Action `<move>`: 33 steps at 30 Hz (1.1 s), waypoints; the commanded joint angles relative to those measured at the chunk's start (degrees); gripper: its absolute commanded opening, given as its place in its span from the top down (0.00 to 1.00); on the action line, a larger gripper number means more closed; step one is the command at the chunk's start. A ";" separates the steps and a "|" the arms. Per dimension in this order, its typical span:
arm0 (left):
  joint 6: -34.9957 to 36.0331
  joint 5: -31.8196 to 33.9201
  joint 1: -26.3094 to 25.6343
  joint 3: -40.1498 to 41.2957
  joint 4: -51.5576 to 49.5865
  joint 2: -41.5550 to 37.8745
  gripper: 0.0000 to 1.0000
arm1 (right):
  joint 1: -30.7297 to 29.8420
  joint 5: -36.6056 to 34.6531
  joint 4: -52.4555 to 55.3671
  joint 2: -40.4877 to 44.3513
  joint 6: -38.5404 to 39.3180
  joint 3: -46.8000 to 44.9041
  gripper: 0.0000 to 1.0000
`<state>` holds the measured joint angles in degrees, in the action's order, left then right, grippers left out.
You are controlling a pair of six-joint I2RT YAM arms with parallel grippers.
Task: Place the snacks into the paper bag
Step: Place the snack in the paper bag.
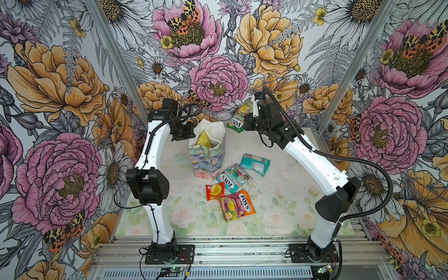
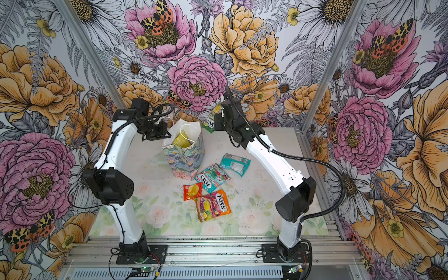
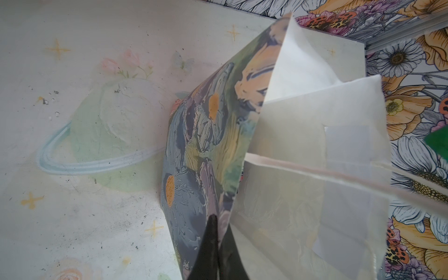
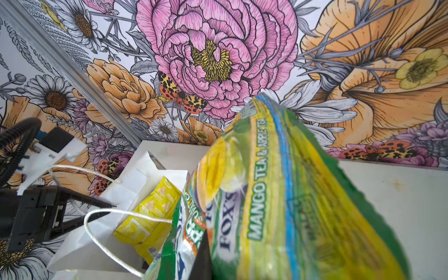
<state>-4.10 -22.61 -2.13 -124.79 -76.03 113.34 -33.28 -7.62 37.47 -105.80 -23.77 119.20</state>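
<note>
The right hand [image 1: 249, 117] is pinched shut on a green packet [image 4: 278, 194]. It grips near one edge, so most of the packet hangs free beyond the grip, up in the air.

The packet looks light, thin and glossy. It is probably crinkly foil with loose sweets inside, so it would likely sag and slide out of a shallow pinch. A hold across a flat sealed edge seems safest. It is green with yellow fruit, a blue band and "FOX'S" lettering.

Just below and beside this hand stands the paper bag [image 1: 208, 157], mouth up. It is white inside and has pastel painted flowers outside. A thin white cord handle [image 4: 109, 213] loops across the opening and could snag the packet on the way in. A yellow packet [image 4: 150, 218] already sits inside.

The left hand [image 3: 218, 244] is closed narrow on the bag's upper edge, steadying it. The paper looks thin and easily creased, and the bag might tip if released.

Farther from both hands, more snacks lie flat on the tabletop [image 1: 278, 194] in front of the bag. They are a teal packet [image 1: 255, 163], a teal-and-red packet [image 1: 234, 178], a small red packet [image 1: 215, 191] and an orange packet [image 1: 238, 204]. The last two seem to touch.
</note>
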 commanded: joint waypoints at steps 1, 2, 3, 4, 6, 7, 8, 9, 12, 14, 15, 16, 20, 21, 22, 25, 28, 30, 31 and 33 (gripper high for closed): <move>0.67 -2.26 -0.69 0.47 -0.18 -1.93 1.00 | 0.28 -0.70 -1.53 -2.65 1.95 7.20 1.00; 0.70 -2.23 -0.77 0.51 -0.17 -1.89 1.00 | 0.29 -1.23 -1.46 -4.00 2.04 9.11 1.00; 0.67 -2.27 -0.76 0.51 -0.22 -1.90 1.00 | 0.27 -1.64 -1.31 -5.51 2.06 11.13 1.00; 0.67 -2.14 -0.76 0.51 -0.17 -1.98 1.00 | 0.25 -1.82 -1.12 -6.82 2.08 12.84 1.00; 0.73 -2.16 -0.75 0.51 -0.18 -1.97 1.00 | 0.18 -2.21 -0.59 -9.78 2.04 17.64 1.00; 0.77 -2.14 -0.77 0.43 -0.17 -2.02 1.00 | 0.10 -2.60 -0.39 -11.04 2.03 19.62 1.00; 0.73 -2.09 -0.77 0.43 -0.19 -2.03 1.00 | -0.07 -2.99 -0.30 -12.44 2.05 22.04 1.00; 0.70 -2.23 -0.77 0.34 -0.17 -1.91 1.00 | -0.17 -3.40 -0.22 -13.79 2.03 24.04 1.00; 0.67 -2.27 -0.77 0.34 -0.19 -1.81 1.00 | -0.68 -3.99 -0.21 -17.21 2.14 28.94 1.00; 0.75 -2.26 -0.77 0.47 -0.18 -1.87 1.00 | -1.09 -4.01 -0.29 -19.24 2.38 31.62 1.00; 0.70 -2.28 -0.70 0.43 -0.17 -1.89 1.00 | -1.25 -4.14 -0.30 -20.01 2.46 32.53 1.00; 0.67 -2.27 -0.78 0.47 -0.25 -1.98 1.00 | -1.50 -4.25 -0.38 -20.70 2.58 33.32 1.00; 0.67 -2.34 -0.86 0.45 -0.22 -1.94 1.00 | -2.38 -4.20 -0.43 -23.79 2.76 36.23 1.00; 0.67 -2.35 -0.85 0.43 -0.17 -1.90 1.00 | -2.57 -4.11 -0.43 -24.57 2.79 37.15 1.00; 0.67 -2.39 -0.86 0.43 -0.17 -1.89 1.00 | -2.82 -3.91 -0.47 -25.54 2.76 38.12 1.00; 0.67 -2.35 -0.86 0.51 -0.18 -1.98 1.00 | -3.77 -3.17 -0.47 -28.27 2.84 41.42 1.00; 0.67 -2.36 -0.86 0.49 -0.17 -2.00 1.00 | -4.71 -2.46 -1.06 -29.85 2.92 42.49 1.00; 0.67 -2.34 -0.83 0.47 -0.22 -2.09 1.00 | -5.29 -2.04 -1.17 -30.23 3.02 42.50 1.00; 0.67 -2.35 -0.86 0.50 -0.17 -2.12 1.00 | -5.54 -1.76 -1.17 -30.47 3.13 42.37 1.00; 0.67 -2.44 -0.86 0.52 -0.17 -2.15 1.00 | -5.94 -1.22 -1.09 -30.80 3.22 42.27 1.00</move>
<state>-4.10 -22.61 -2.39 -124.79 -76.03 113.34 -38.57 -9.98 39.44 -136.33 -21.45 159.24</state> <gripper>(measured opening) 0.043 0.087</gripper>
